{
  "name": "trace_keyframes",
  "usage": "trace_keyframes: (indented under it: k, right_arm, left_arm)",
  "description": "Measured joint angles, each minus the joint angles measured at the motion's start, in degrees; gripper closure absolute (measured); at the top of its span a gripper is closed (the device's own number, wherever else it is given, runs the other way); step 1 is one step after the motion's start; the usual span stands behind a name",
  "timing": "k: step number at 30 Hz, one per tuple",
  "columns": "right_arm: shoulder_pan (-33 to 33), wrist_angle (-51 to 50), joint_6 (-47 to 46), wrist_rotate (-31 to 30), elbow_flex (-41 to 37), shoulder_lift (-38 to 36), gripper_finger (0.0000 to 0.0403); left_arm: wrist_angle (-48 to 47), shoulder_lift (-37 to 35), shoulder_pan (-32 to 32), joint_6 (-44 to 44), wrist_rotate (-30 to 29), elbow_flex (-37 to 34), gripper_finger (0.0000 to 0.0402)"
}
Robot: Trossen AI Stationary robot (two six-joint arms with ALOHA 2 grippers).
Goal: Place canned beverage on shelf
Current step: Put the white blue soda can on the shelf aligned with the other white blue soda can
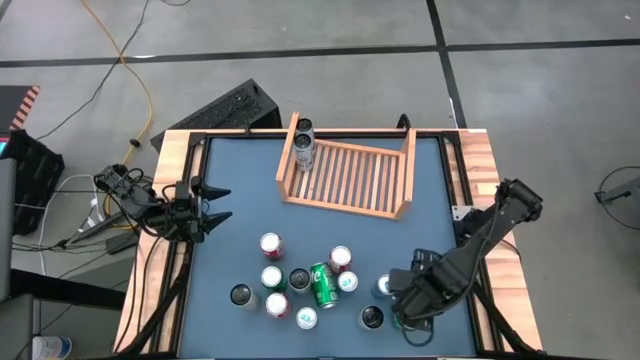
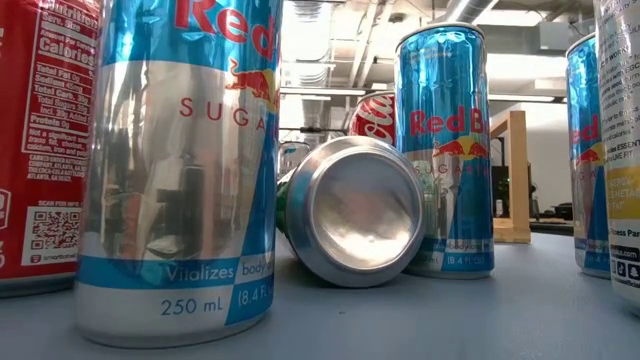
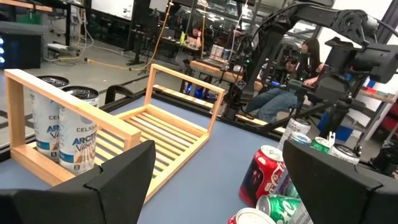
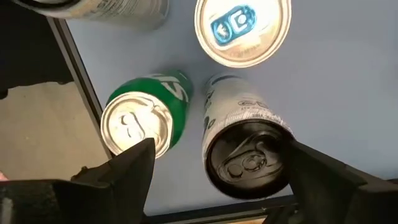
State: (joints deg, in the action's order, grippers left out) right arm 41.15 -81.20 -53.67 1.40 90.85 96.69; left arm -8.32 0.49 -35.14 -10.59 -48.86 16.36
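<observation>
My left pincer (image 1: 226, 205) is hovering at the left edge of the worktop (image 1: 235, 180), left of centre in the overhead frame, its fingers spread and holding nothing. My right pincer (image 1: 400, 312) is hanging over the lower right of the frame, pointing down with its fingers spread above a black-topped can (image 4: 249, 155) and a green can (image 4: 144, 118); it is gripping neither. The shelf (image 1: 347, 178) is sitting at upper centre of the overhead frame. Two white cans (image 1: 303, 140) are standing in its upper left corner, touching each other; the other slats are showing bare. A cluster of cans (image 1: 300, 280) is standing at lower centre of the frame, well apart from the shelf. One green can (image 1: 322, 285) in that cluster is lying on its side.
</observation>
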Motion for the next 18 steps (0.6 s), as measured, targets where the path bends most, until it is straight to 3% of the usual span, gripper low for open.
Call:
trace_keyframes:
  k: [3,10,18]
  right_arm:
    - [0.9,-1.4,-1.1,-0.4,0.0,-1.0,0.0069]
    - [3.1,-1.3,-4.1,-7.5,0.0,-3.3,0.0069]
    - [3.1,-1.5,-3.0,-8.6,0.0,-2.7,0.0069]
  left_arm:
    - [0.1,0.0,0.0,0.0,0.0,0.0,0.006]
    - [0.0,0.0,0.0,0.3,0.0,0.0,0.006]
    - [0.0,0.0,0.0,0.3,0.0,0.0,0.006]
